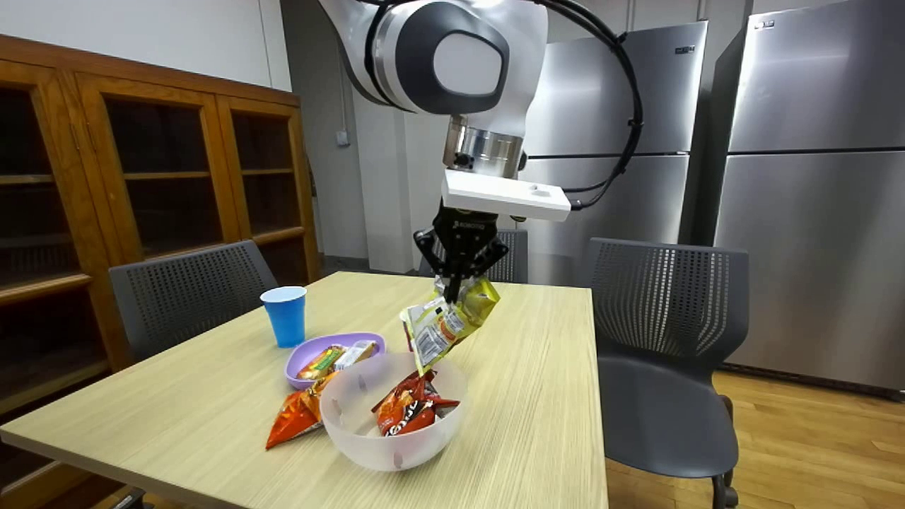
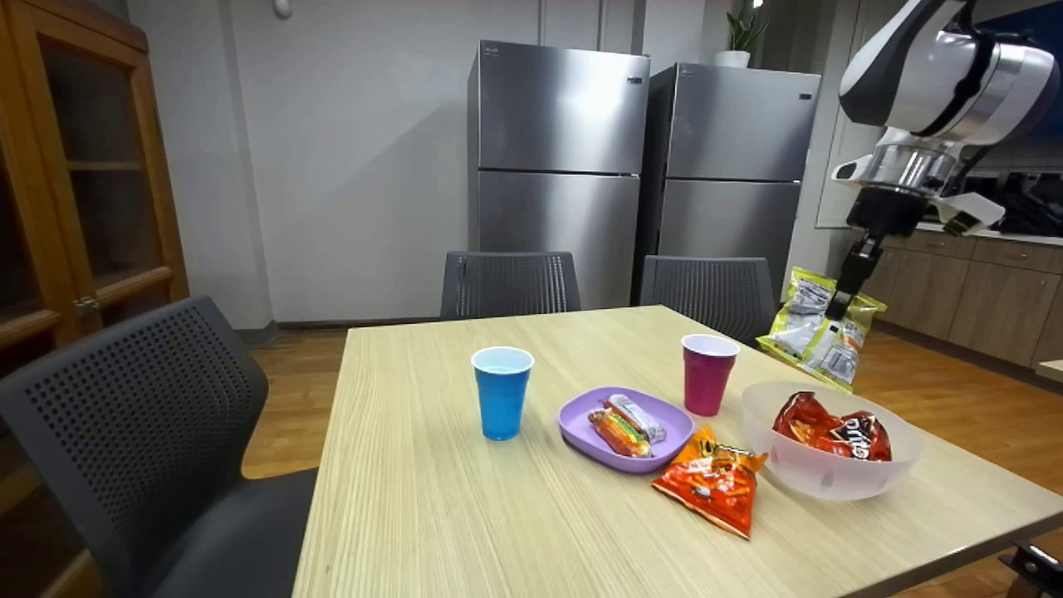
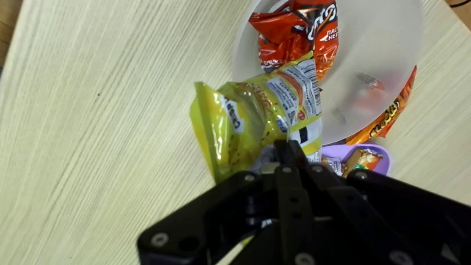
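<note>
You have three snack bags point(image 2: 714, 486), two cups point(image 2: 502, 400), two wrapped snacks point(image 2: 620, 434), one plate point(image 2: 577, 418), one bowl point(image 2: 822, 483). Your jaws pinch yellow bag point(image 1: 447, 328); it spreads around and below fingertips point(image 2: 841, 301) (lower corner near bowl rim).

Pale walls point(image 2: 357, 166); wd floor point(image 1: 820, 452); 2 silver fridges point(image 2: 560, 166); glass-door wd cabinet point(image 1: 159, 173); dk-grey chairs point(image 1: 664, 304) w/ perforated backs abt lt-wood desk point(image 1: 530, 396).

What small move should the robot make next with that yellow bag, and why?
Perhaps ease the yellow bag sideways until it is more fully over the frosted bowl. The gripper is shut on it, and in the wrist view only its barcode end overlaps the bowl, where a red bag lies; the other end shows against the table.
</note>
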You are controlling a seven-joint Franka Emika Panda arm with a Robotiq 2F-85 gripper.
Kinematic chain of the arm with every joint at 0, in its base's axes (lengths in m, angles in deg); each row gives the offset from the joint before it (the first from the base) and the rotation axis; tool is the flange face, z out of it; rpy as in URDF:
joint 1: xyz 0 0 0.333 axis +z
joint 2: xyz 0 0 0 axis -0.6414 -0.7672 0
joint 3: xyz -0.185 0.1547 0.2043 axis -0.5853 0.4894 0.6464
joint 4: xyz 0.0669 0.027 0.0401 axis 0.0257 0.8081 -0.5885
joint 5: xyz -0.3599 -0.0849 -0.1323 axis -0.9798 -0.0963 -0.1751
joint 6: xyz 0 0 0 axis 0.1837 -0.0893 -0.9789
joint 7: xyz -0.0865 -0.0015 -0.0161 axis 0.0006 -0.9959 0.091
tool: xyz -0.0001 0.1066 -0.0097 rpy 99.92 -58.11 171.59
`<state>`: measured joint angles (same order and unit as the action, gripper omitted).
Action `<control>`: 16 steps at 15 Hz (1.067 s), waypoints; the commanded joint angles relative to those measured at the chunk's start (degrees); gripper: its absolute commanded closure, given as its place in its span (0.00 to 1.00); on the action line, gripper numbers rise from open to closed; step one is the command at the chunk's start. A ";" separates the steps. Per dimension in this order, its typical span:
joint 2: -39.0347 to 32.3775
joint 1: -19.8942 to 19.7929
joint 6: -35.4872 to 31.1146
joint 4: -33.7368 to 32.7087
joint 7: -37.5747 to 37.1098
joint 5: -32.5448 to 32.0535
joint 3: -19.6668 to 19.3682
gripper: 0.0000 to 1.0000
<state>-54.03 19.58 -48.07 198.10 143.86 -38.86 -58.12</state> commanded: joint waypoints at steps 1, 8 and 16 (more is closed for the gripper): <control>3.77 2.86 0.95 3.99 2.25 -1.57 -1.25 1.00; 2.51 6.63 -0.51 7.19 0.21 -4.64 -0.91 1.00; 1.75 7.09 -0.43 6.94 0.08 -4.96 -1.36 0.37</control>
<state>-52.82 26.07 -48.24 205.02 144.54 -42.95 -58.73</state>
